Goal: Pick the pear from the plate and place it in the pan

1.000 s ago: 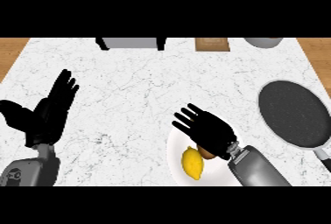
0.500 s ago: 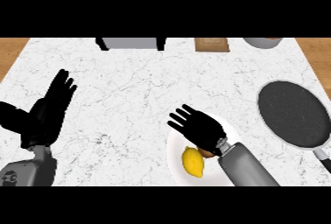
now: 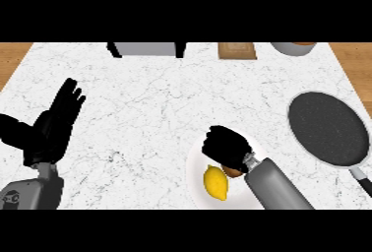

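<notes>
A yellow lemon [image 3: 216, 183] lies on the white plate [image 3: 196, 162] near the counter's front edge, with a small brown bit [image 3: 232, 171] beside it. My right hand [image 3: 227, 146] hovers over the plate's far half, just beyond the lemon. Its fingers are curled closed. The forearm covers the plate's right side. The dark round pan [image 3: 327, 127] lies to the right of the plate, its handle pointing toward the front right. My left hand [image 3: 51, 123] rests open at the left edge, fingers up.
Along the counter's back edge stand a grey and black appliance [image 3: 145, 48], a wooden block [image 3: 236, 49] and a bowl [image 3: 293, 47]. White marble counter stretches between the left hand and the plate.
My right hand has drawn back toward the front and left over the plate, and its spread fingers have curled closed. The lemon, pan and left hand are where they were.
</notes>
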